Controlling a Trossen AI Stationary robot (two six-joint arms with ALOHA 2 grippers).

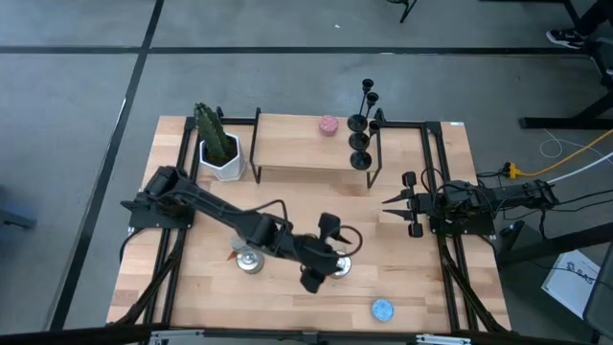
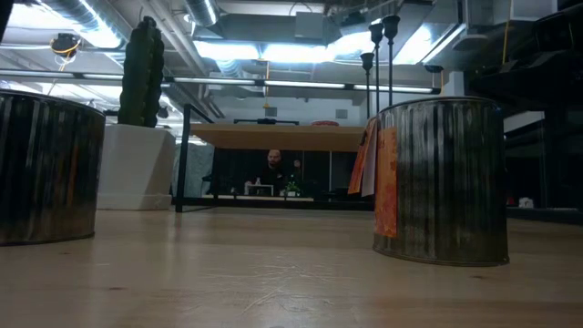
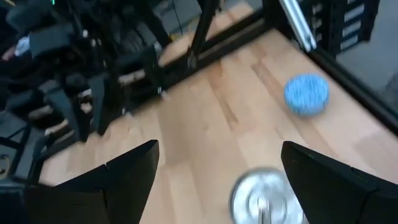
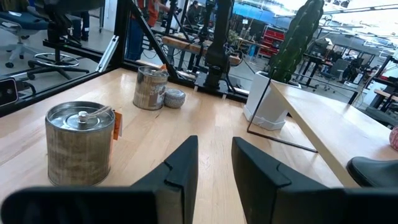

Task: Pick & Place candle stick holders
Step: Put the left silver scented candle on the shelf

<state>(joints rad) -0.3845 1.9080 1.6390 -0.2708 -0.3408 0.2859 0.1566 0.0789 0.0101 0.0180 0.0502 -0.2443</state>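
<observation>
Three matte-black candle stick holders (image 1: pixel 360 142) stand by their round bases on the right end of a raised wooden shelf (image 1: pixel 297 144) at the table's far side. Their cup tops show in the low view (image 2: pixel 378 35), and one base shows in the right wrist view (image 4: pixel 373 171). My left gripper (image 1: pixel 326 257) is open near the table's middle front, over a silver tin (image 3: pixel 264 198) that shows between its fingers, apart from them. My right gripper (image 1: pixel 391 203) hovers at the right, pointing toward the table's left, with a narrow gap between its fingers (image 4: pixel 214 168), and is empty.
A second silver tin (image 1: pixel 249 260) stands left of the first. A cactus in a white pot (image 1: pixel 218 149) stands at the far left beside the shelf, and a pink round thing (image 1: pixel 329 125) lies on the shelf. A blue ball (image 1: pixel 382 309) lies near the front edge. A person (image 2: pixel 273 166) sits far behind the table.
</observation>
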